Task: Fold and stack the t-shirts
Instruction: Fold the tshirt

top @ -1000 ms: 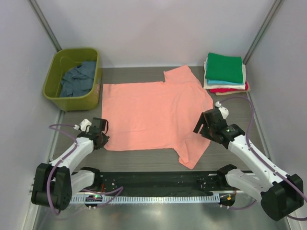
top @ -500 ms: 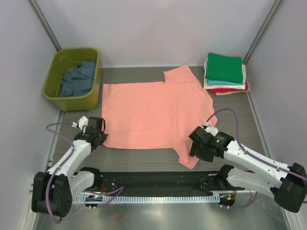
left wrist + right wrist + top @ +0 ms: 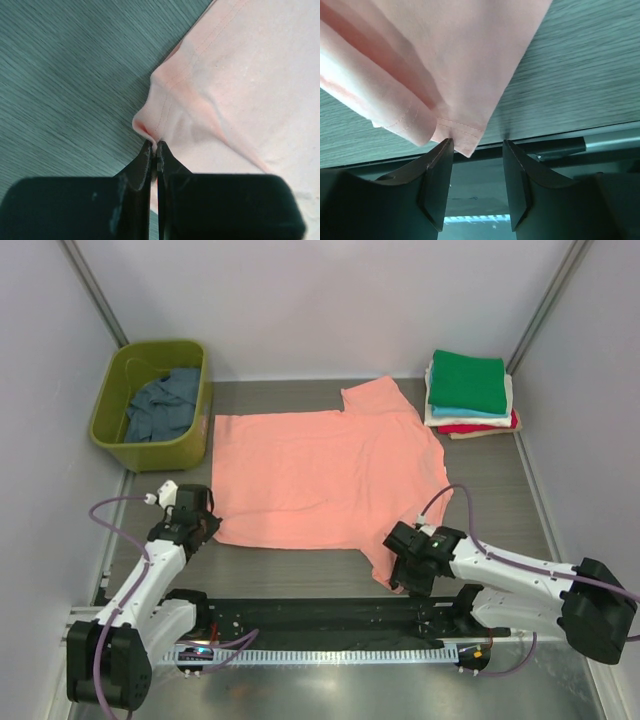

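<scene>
Looking down from overhead, I see the salmon-pink t-shirt (image 3: pixel 320 475) spread flat mid-table, one sleeve toward 12 o'clock, the other toward 5. My left gripper (image 3: pixel 203 528) sits at its 7 o'clock corner and my right gripper (image 3: pixel 405 572) at the 5 o'clock sleeve, but that view hides both sets of jaws. The left wrist camera shows jaws pressed together, pinching a raised fold of the hem. The right wrist camera shows jaws apart. The sleeve's stitched corner lies unclamped between the fingertips (image 3: pixel 440 165), at the table's near edge by the black rail (image 3: pixel 320 615).

At 10 o'clock the olive-green tub (image 3: pixel 203 420), holding a slate-blue shirt (image 3: pixel 160 410), stands just beside the pink shirt's left edge. At 1 o'clock the folded stack (image 3: pixel 468 390), green on top, sits near the far sleeve. Bare table runs along the near hem between my grippers.
</scene>
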{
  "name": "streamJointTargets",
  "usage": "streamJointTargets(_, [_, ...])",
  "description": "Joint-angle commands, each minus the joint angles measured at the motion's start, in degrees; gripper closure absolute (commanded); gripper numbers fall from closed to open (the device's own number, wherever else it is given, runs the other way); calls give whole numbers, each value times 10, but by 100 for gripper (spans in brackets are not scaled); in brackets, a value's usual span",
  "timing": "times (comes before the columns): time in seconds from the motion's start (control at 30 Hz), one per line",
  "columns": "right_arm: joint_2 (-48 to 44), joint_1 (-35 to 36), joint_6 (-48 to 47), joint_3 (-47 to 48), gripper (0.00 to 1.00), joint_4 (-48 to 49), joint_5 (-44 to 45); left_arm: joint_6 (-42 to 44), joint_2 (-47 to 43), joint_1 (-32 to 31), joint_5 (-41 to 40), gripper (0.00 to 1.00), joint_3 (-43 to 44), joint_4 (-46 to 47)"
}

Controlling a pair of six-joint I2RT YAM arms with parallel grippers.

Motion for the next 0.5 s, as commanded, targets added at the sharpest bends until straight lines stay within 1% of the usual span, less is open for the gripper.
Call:
streamJointTargets(0.0, [14, 6, 28, -10, 50, 45, -4, 13, -1, 4, -1, 100, 1, 8])
streamJointTargets(0.13, [27, 6, 31, -21, 53, 73, -1, 16, 8, 4, 4, 100, 0, 12])
streamJointTargets(0.23, [33, 6, 31, -24, 71, 82, 10, 17, 5, 4, 4, 100, -2, 13])
streamJointTargets(0.27, [34, 5, 31, -23, 81, 83, 11, 18, 4, 6, 4, 100, -2, 13])
streamJointTargets(0.33, [33, 6, 28, -21, 89, 82, 16, 19, 2, 5, 3, 100, -3, 12])
streamJointTargets(0.37, [30, 6, 27, -20, 95, 81, 17, 20, 3, 6, 3, 100, -2, 11])
streamJointTargets(0.4, [26, 6, 27, -19, 98, 80, 19, 20, 2, 5, 3, 100, -2, 11])
streamJointTargets(0.47, [10, 6, 31, -11, 99, 63, 33, 22, -1, 5, 3, 100, -2, 6])
